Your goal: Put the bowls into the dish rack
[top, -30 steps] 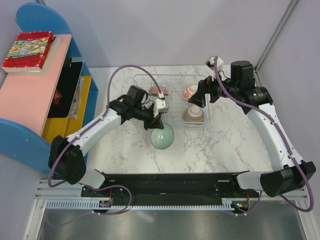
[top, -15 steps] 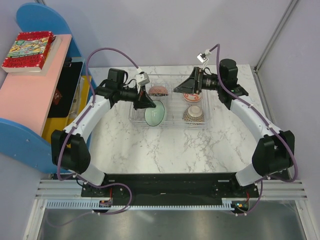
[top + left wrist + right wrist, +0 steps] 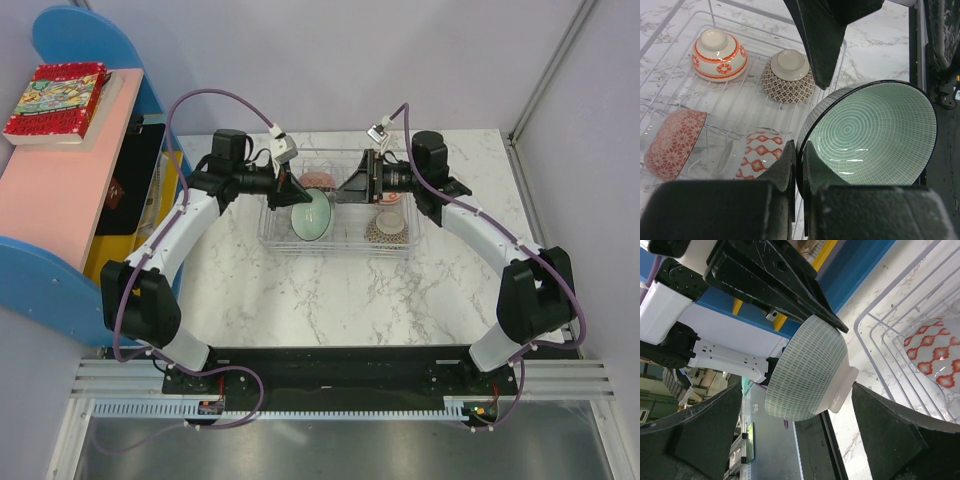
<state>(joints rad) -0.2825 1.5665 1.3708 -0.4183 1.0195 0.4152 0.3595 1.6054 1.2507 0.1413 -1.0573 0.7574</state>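
Dish rack (image 3: 345, 235), clear plastic with ribbed dividers, sits at the upper centre of the overhead frame on a marble desk (image 3: 330, 290) as two robot arms meet above it. A green bowl (image 3: 870, 135), ringed mint inside, dark at the rim, with a dashed outer wall and a white foot, hangs tilted on edge over the left-centre part of the rack; whether it touches the ribs cannot be told. The left claw (image 3: 799, 160) is pinched tight on its rim, one finger inside and one outside. The right claw (image 3: 797, 390) stands fully spread and holds nothing, its fingers flanking the bowl's outer wall in its own view. Four smaller bowls already lie in the rack: an orange-banded bowl (image 3: 719, 54) and a lattice-patterned bowl (image 3: 788, 76) upside down toward the upper left of the left wrist view, a red floral bowl (image 3: 675, 145) on its side at lower left, and a red-and-white bowl (image 3: 762, 155) beside it. These look like glazed ceramic: rigid, slick, breakable and weighty enough to swing in a rim pinch. The rim or the foot ring seems the surest hold.
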